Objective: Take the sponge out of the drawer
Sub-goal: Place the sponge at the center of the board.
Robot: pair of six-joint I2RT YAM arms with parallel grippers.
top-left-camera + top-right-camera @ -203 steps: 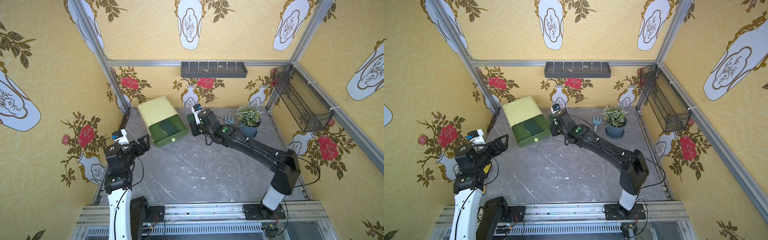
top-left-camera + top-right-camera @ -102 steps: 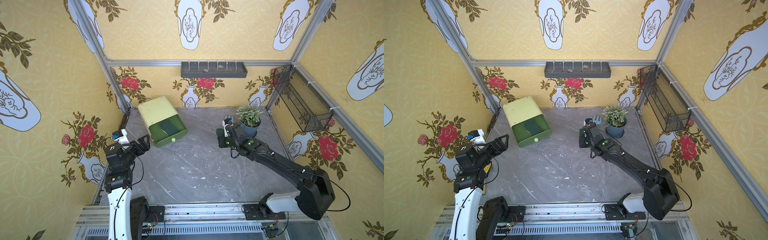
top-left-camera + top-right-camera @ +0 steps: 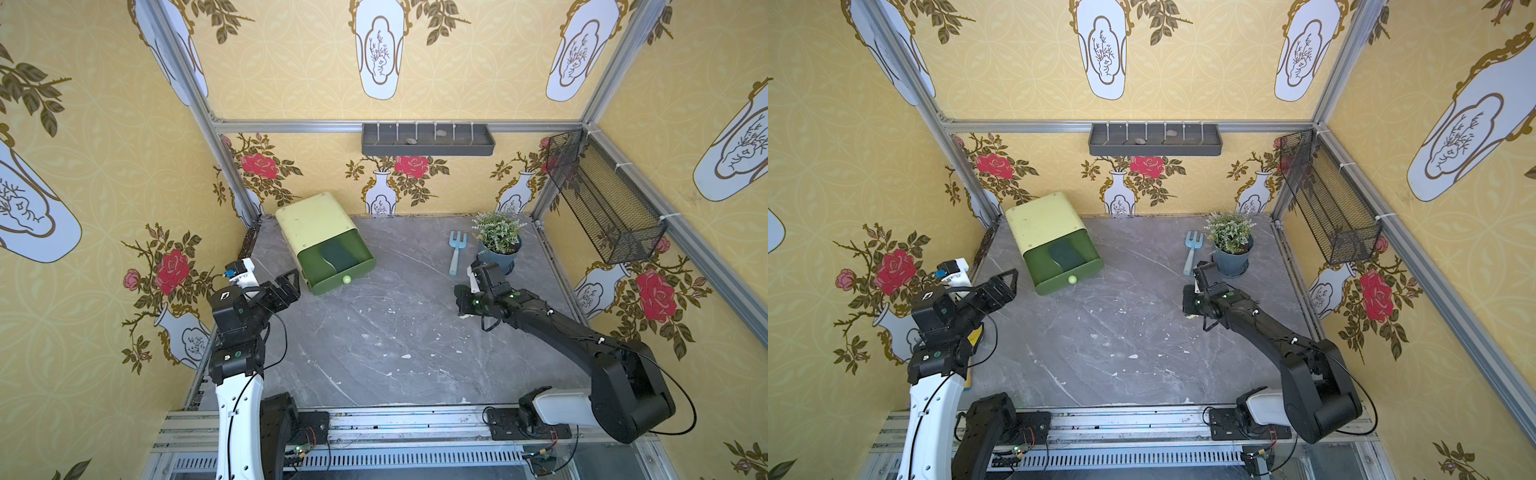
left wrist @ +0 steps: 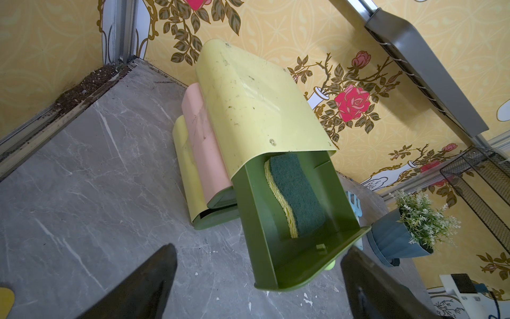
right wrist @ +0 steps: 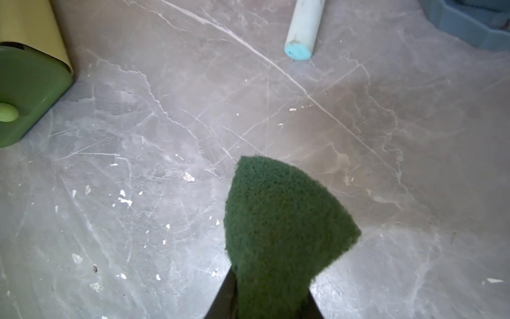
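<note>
Green sponge [image 5: 287, 221] inside nearly closed right claw [image 5: 269, 299]

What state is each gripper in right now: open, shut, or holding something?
Left gripper: open, empty.
Right gripper: shut on a sponge.

Worktop [image 3: 395, 340] in smooth grey marble-look finish with dull sheen and white scuffs, cabinet [image 4: 248, 105] in matt pale yellow plastic with dirt marks, drawer [image 4: 256, 221] in smooth darker green plastic, sponge [image 5: 281, 221] with coarse fibrous green face, second sponge [image 4: 298, 198] with rough green face over porous yellow foam, basket [image 3: 602, 203] in black metal mesh.
</note>
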